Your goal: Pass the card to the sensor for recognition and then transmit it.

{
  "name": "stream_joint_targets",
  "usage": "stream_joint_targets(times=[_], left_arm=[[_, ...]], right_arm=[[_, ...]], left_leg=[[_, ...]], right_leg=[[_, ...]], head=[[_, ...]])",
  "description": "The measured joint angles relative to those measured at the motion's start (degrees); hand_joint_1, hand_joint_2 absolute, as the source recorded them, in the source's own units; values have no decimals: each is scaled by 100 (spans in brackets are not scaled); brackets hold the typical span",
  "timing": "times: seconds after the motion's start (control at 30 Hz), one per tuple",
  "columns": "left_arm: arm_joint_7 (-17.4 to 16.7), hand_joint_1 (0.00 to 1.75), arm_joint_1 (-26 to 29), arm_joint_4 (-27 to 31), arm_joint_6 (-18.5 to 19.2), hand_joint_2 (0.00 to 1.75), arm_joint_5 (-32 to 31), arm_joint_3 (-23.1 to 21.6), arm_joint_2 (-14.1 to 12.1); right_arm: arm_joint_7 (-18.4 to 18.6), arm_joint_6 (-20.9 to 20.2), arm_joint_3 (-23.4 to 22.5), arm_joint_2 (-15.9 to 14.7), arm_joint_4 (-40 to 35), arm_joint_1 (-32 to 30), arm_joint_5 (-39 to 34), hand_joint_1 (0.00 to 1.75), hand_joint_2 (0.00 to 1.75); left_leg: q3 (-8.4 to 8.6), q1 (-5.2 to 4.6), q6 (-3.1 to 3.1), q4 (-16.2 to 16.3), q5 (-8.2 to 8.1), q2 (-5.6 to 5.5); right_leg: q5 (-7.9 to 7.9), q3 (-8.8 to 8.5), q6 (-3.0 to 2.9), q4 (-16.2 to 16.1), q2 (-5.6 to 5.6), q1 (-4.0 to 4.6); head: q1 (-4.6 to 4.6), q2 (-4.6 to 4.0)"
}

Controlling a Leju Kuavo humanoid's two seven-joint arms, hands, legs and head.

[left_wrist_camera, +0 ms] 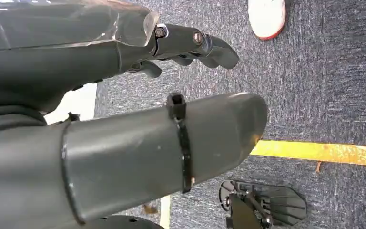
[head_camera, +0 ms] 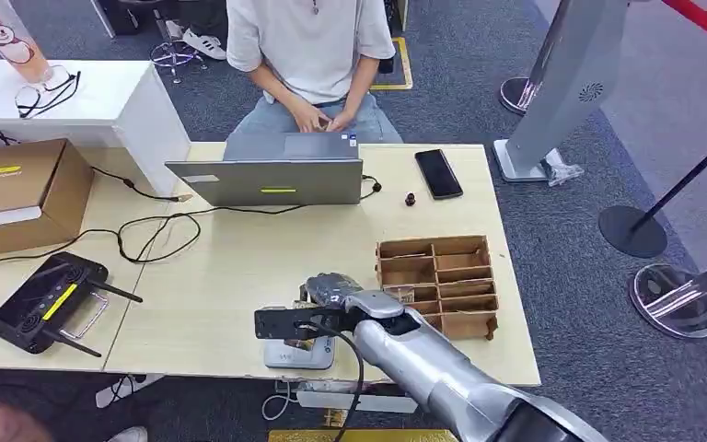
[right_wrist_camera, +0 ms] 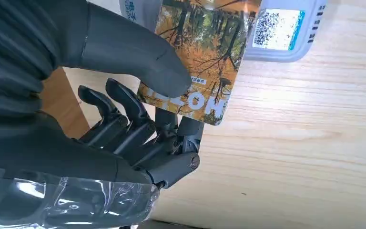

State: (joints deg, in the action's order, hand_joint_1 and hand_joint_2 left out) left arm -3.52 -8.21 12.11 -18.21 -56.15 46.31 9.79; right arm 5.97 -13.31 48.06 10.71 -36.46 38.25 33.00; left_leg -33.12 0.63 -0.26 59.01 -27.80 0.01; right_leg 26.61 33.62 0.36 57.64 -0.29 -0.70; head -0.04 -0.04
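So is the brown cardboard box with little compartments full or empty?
Mostly empty. The head view shows bare bottoms in the far compartments of the brown cardboard divider box; the near ones are partly hidden by the right hand, so cannot tell.

Bright even indoor light, soft shadows — wrist views slightly blurred

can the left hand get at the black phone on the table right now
Probably not: the left hand hangs by the carpet, empty, while the black phone lies at the table's far right, beyond the right hand holding the card.
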Motion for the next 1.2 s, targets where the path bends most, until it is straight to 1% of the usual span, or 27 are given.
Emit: stream_joint_targets(times=[0.63,1.2], left_arm=[[-4,0,1,0,-9,0,28,0,0],[2,0,2,0,-7,0,28,-4,-2]], right_arm=[[-26,-7,7,107,229,10,162,175,175],[-101,-11,7,109,275,32,166,175,175]], left_leg=[[0,0,0,0,0,0],[0,0,0,0,0,0]], right_leg=[[0,0,0,0,0,0],[0,0,0,0,0,0]], head=[[0,0],[0,0]])
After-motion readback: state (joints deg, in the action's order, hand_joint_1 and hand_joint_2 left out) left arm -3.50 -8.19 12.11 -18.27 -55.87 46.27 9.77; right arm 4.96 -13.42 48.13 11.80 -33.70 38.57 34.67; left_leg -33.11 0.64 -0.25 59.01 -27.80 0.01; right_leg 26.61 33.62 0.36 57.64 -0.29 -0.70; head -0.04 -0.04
